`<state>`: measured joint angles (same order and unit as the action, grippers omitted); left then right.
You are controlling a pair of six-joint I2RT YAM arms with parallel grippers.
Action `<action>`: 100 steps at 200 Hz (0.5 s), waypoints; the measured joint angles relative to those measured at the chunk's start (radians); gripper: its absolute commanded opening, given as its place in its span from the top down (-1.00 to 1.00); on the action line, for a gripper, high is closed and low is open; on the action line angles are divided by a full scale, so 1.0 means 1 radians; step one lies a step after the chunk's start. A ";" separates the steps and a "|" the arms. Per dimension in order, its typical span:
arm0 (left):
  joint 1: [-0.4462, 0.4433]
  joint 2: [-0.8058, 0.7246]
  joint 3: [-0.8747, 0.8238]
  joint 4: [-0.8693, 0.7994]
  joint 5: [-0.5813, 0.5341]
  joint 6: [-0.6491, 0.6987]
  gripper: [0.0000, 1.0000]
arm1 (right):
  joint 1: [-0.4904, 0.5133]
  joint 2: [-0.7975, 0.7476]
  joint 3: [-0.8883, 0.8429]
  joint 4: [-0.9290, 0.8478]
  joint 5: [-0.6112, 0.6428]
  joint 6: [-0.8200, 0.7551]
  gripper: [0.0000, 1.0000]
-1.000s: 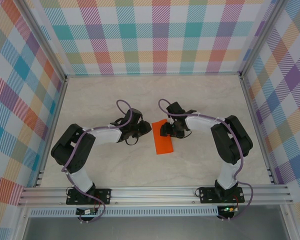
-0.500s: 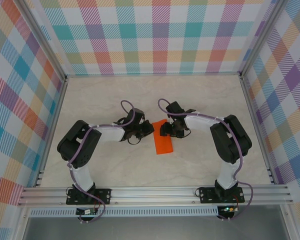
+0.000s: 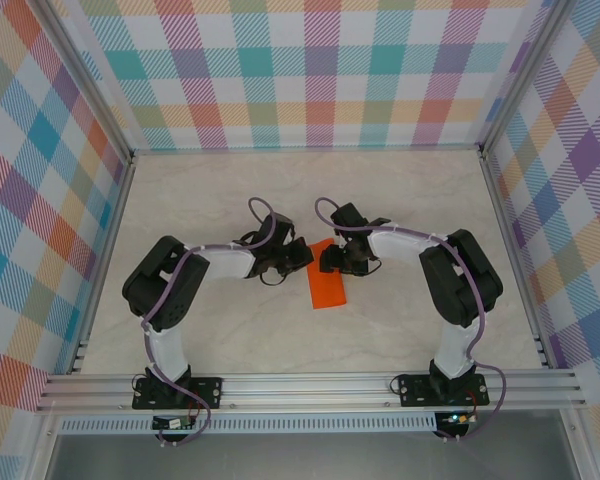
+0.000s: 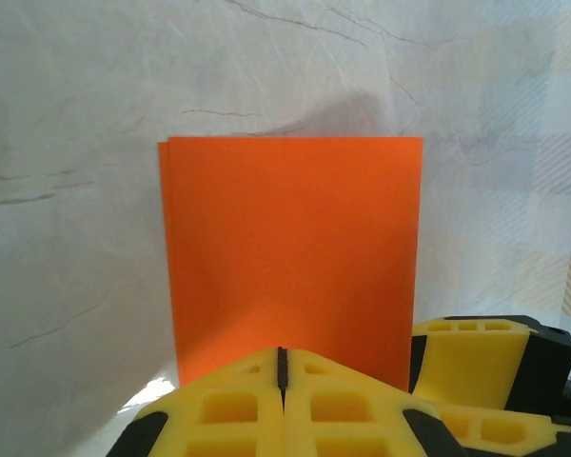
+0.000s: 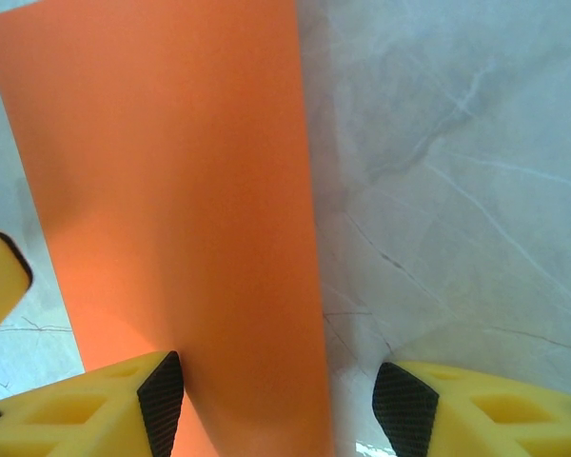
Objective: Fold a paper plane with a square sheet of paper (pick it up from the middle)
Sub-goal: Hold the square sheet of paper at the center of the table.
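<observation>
Paper (image 3: pixel 326 288), folded into a rectangle, lies flat on the table (image 3: pixel 220 200) between the arms, long axis running toward their bases. Left gripper (image 4: pixel 282 360), fingers pressed together, meets its far end; right gripper (image 5: pixel 276 419), spread, straddles one edge.

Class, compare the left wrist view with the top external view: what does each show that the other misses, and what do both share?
Left wrist: the folded orange paper's two offset layers, the left gripper's fingers shut together. Top external: the whole left arm. Both: the paper on the marbled table, the left gripper at its edge.
</observation>
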<state>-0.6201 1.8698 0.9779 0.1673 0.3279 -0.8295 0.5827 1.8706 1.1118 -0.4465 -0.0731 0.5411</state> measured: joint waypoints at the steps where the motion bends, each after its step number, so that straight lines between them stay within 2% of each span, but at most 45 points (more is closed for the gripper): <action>1: -0.001 0.001 0.002 -0.003 0.000 0.002 1.00 | 0.000 0.000 0.000 0.000 0.000 0.000 -0.25; 100: -0.016 0.027 0.015 -0.078 -0.026 0.023 1.00 | 0.001 0.002 0.003 -0.005 0.003 -0.001 -0.24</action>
<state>-0.6365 1.8973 0.9932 0.0891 0.3019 -0.8070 0.5835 1.8725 1.1149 -0.4511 -0.0700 0.5404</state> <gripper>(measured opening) 0.042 0.619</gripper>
